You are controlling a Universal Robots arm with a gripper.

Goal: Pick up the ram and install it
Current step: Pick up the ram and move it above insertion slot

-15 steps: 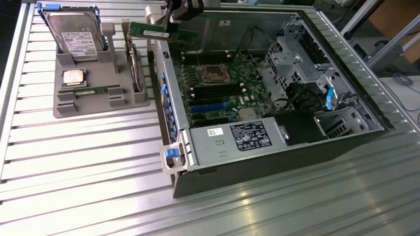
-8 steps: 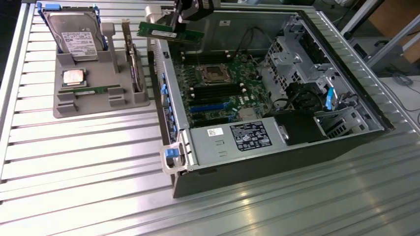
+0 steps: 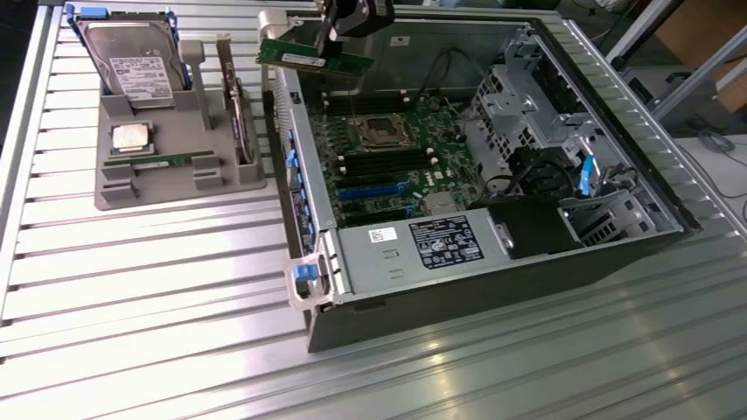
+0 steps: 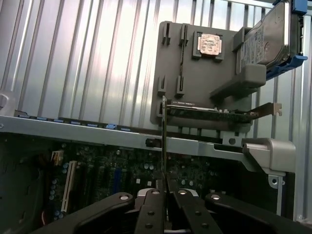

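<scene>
The ram is a narrow green stick hanging in the air over the far rim of the open computer case, and my gripper is shut on its upper edge. In the wrist view the ram shows edge-on as a thin upright strip rising from between my gripper's black fingers. It hovers above the motherboard, whose dark memory slots lie just past the processor socket. The stick touches neither the board nor the case.
A grey holder at the exterior view's left carries a hard drive, a silver processor chip, another green stick and an upright expansion card. The case's metal side rail runs beneath the held stick. A power supply fills the case's near end.
</scene>
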